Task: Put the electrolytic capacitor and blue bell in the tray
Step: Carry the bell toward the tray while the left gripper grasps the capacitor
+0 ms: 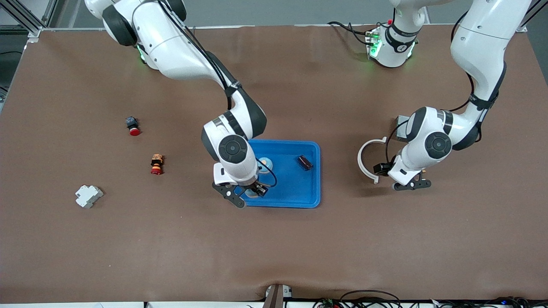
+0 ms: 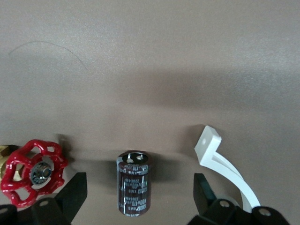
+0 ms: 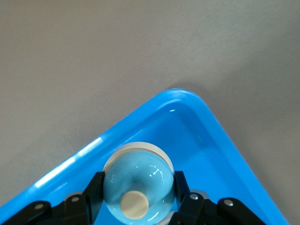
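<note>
Over tray [image 3: 206, 136], right gripper [image 3: 136, 197] clamped on blue bell [image 3: 138, 180]; left gripper [image 2: 136, 197] spread, capacitor print unreadable.

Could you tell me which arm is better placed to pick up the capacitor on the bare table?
Left. The left tool is open and straddles the capacitor, beside the red valve. The right tool is shut on the blue bell over the tray.

Hidden and cut-off parts

Right arm covers part of the tray [image 1: 299, 192]; picture edge crops the red valve handwheel [image 2: 32, 172].
</note>
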Controlling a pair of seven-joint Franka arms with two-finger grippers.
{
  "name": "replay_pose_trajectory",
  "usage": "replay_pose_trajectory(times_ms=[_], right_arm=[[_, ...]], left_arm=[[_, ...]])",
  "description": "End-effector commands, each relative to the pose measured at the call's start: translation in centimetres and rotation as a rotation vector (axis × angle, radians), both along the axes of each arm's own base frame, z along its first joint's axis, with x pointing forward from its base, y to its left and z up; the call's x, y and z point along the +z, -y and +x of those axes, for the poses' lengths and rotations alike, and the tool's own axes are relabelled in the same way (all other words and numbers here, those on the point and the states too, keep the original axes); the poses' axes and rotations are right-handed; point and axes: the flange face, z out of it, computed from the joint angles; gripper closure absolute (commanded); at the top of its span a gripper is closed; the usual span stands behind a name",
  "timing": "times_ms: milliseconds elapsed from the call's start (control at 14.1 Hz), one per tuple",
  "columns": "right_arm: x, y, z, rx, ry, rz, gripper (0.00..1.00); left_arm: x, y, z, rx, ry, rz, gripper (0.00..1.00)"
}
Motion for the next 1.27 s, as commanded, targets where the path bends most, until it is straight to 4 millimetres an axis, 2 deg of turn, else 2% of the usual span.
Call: replay_pose_trajectory(times_ms=[0, 283, 637, 850, 920, 1204], right_arm=[[-0.6, -0.7, 0.6, -0.034, 0.021, 0.002, 1.00], [-1.9, -1.6, -0.1, -0.043, 0.012, -0.001, 1.00], [-4.7, -2.6, -1.0, -0.071, 0.001, 0.007, 1.00], [-5.1, -3.4, -1.5, -0.080, 0.005, 0.017, 1.00], [-5.3, -3.4, -1.5, -0.080, 0.003, 0.015, 1.00], [-5.3, -3.1, -1.5, -0.079, 0.000, 0.007, 1.00]], left_arm=[[-0.3, 0.2, 0.3, 0.003, 0.006, 0.000, 0.00], [-0.3, 0.2, 0.4, 0.006, 0.005, -0.002, 0.00], [-0.5, 0.0, 0.4, 0.011, 0.002, -0.002, 0.67], [-0.5, -0.3, 0.4, 0.018, 0.002, -0.004, 0.96], [-0.4, -0.4, 0.4, 0.028, 0.003, -0.005, 1.00], [0.0, -0.1, 0.5, 0.070, 0.008, 0.001, 1.00]])
